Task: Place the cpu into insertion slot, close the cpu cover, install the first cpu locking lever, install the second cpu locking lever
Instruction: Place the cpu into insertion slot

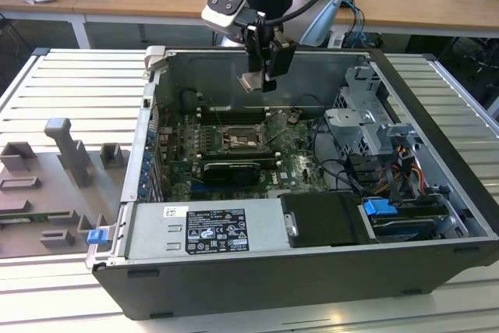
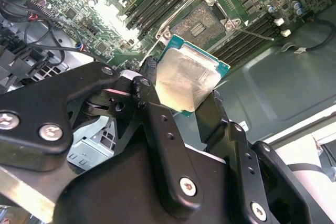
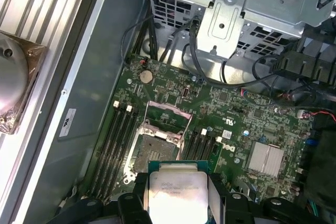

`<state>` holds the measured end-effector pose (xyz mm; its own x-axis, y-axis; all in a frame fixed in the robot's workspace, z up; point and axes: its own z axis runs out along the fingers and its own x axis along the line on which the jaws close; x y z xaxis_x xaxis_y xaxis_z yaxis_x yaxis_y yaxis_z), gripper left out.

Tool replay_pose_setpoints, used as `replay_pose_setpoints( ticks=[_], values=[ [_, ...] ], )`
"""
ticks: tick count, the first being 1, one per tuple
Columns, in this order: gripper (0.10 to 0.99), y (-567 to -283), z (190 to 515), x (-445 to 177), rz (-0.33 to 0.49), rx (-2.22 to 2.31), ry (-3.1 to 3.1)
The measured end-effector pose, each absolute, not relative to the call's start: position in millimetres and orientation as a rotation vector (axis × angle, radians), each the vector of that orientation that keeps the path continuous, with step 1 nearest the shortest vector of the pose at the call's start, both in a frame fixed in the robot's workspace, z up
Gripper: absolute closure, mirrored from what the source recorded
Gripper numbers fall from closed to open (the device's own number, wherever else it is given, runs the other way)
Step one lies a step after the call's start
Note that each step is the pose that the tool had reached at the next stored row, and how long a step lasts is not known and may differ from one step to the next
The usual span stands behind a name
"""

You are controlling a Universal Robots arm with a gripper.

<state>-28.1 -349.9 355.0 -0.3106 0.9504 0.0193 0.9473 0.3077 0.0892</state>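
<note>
The cpu [image 2: 186, 80], clamped between the gripper [image 2: 184, 90] fingers [image 2: 160, 129]: pale metal top with a satin sheen and a green board edge. Fingers: matt black, with bright metal screws. Below the gripper, the insertion slot [image 3: 157, 148]: dull metal rim, brownish contact field. Surrounding motherboard [image 3: 236, 108]: green, slightly glossy.

The cpu [image 3: 177, 195] sits clamped between the black jaws — near the uncovered insertion slot [image 3: 156, 150].
</note>
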Motion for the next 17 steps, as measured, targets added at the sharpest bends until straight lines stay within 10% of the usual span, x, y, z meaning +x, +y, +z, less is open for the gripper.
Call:
replay_pose_setpoints(
  ticks=[17],
  values=[
    [0.549,-349.9,348.9,-28.1,0.13,1.826,2.508]
  ],
)
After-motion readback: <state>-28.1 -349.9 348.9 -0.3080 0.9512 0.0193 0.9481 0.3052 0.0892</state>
